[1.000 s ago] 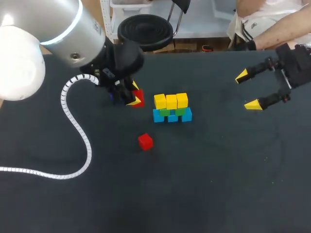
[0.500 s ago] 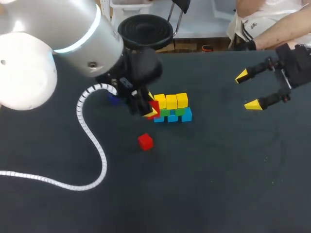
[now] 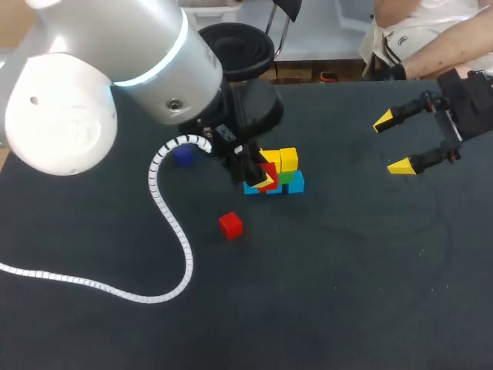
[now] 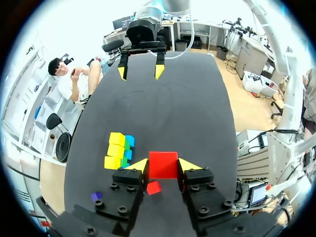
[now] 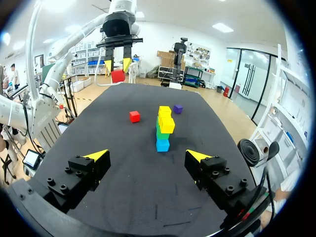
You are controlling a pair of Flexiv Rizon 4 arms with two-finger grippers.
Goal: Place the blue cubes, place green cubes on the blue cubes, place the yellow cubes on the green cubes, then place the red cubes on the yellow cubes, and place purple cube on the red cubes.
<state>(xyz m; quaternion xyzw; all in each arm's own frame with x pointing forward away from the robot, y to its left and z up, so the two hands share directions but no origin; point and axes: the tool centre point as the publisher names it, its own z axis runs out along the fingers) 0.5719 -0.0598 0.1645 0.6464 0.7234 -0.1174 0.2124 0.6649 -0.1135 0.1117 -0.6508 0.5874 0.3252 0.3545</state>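
Cubes in the head view form a low wall in the middle of the tabletop (image 3: 347,270): blue cubes (image 3: 296,183) at the base, green cubes (image 3: 286,176) on them, yellow cubes (image 3: 287,159) on top. The left hand (image 3: 260,176) hangs over the wall's left end, its fingers closed from two sides on the held red cube (image 3: 267,172). Whether that cube touches the yellow row cannot be told from here. A loose red cube (image 3: 229,224) lies near the wall, nearer the robot, and a purple cube (image 3: 182,156) sits off to the wall's left. The right hand (image 3: 393,144) is well apart at the right, fingers spread wide with nothing in them.

Left wrist view: the held red cube (image 4: 163,164) fills the gap between the yellow tips, pinched on two opposite flat faces and sitting square. The wall lies beside the hand and slightly ahead of it, and the loose red cube (image 4: 153,187) lies under the hand.

Right wrist view: the wall stands ahead of the spread, empty right hand (image 5: 148,155). Beyond it the left hand (image 5: 117,64) holds its cube raised well above the yellow row.

The cube looks small, rigid, light and smooth-faced. A modest, centred squeeze on parallel faces should hold it without twisting. The wall's pieces seem equally light and unfixed, so a sideways brush would likely shift them. A straight descent and a clean release look safest.
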